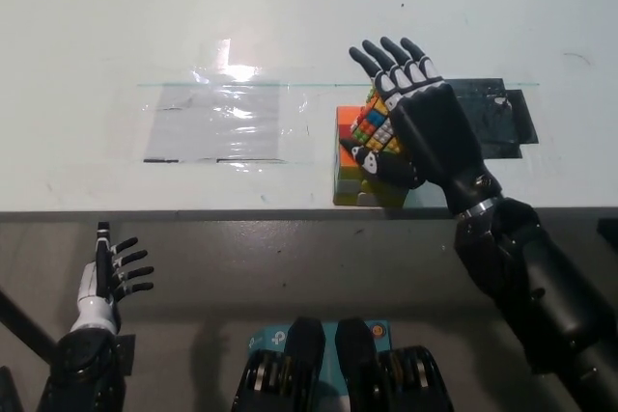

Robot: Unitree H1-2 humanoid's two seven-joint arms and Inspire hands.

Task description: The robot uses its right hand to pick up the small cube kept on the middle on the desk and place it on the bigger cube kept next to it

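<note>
The right hand [417, 127] is finished in black with white finger segments on a bulky black forearm; the left hand [108, 277] is moulded white with black fingertips

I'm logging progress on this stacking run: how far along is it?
Nearly finished. Done: the small cube sits tilted on top of the bigger cube near the desk edge. In hand: the right hand is open, fingers spread, lying just beside and over the small cube. Left: pull that hand clear; whether the tilted cube is stable I cannot tell. The left hand rests open below the desk.
</note>
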